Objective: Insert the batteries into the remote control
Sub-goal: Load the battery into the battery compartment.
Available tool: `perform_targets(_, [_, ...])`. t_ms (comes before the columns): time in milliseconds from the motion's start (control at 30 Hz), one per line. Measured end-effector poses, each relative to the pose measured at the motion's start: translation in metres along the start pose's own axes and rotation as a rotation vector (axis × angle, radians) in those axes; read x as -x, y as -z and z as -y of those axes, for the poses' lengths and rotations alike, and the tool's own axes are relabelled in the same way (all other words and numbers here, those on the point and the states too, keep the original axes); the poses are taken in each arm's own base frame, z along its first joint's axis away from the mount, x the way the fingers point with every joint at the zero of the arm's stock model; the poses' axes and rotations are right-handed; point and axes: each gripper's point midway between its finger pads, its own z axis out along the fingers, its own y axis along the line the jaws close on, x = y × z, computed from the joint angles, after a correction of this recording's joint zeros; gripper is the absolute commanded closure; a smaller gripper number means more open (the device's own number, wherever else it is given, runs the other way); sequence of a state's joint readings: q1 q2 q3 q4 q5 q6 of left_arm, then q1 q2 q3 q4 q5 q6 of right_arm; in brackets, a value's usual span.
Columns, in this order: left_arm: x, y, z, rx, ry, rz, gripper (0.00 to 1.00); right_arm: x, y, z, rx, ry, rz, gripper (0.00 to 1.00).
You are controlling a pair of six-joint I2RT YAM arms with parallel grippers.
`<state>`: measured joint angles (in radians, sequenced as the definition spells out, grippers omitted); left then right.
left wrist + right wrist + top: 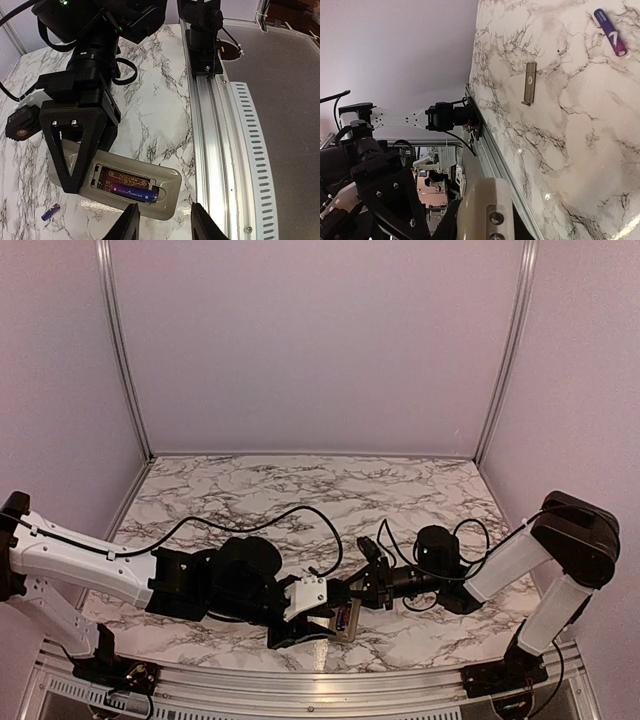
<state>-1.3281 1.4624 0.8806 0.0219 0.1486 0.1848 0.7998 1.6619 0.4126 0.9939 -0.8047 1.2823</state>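
From high behind both arm bases, fixed, looking down and forward across the marble surface (300, 490) to the back wall. From the left wrist, close over the remote (170, 192), facing back toward the near-edge rail (210, 140). From the right wrist, low and rolled sideways, skimming the surface toward that same rail. Shared throughout: the surface.

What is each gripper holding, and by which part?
Right gripper clamps the remote control near one end, beside the open battery bay. Left gripper is open and holds nothing.
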Motion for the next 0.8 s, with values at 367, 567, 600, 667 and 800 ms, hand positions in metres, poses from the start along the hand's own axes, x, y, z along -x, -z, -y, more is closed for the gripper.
perform_targets(367, [-0.006, -0.014, 0.006, -0.007, -0.120, -0.029, 0.68, -0.005, -0.003, -0.003, 0.008, 0.006, -0.022, 1.00])
perform_targets(567, [-0.005, -0.017, 0.006, 0.004, -0.149, -0.033, 0.68, -0.006, -0.004, -0.005, 0.013, 0.008, -0.028, 1.00])
perform_targets(600, [-0.004, -0.018, 0.005, 0.007, -0.152, -0.033, 0.68, -0.006, -0.004, -0.005, 0.013, 0.007, -0.030, 1.00])
perform_targets(667, [-0.004, -0.019, 0.005, 0.012, -0.156, -0.034, 0.68, -0.006, -0.004, -0.005, 0.014, 0.006, -0.031, 1.00])
perform_targets(800, [-0.007, -0.022, 0.002, 0.023, -0.165, -0.043, 0.70, -0.008, -0.005, -0.006, 0.017, 0.009, -0.037, 1.00])
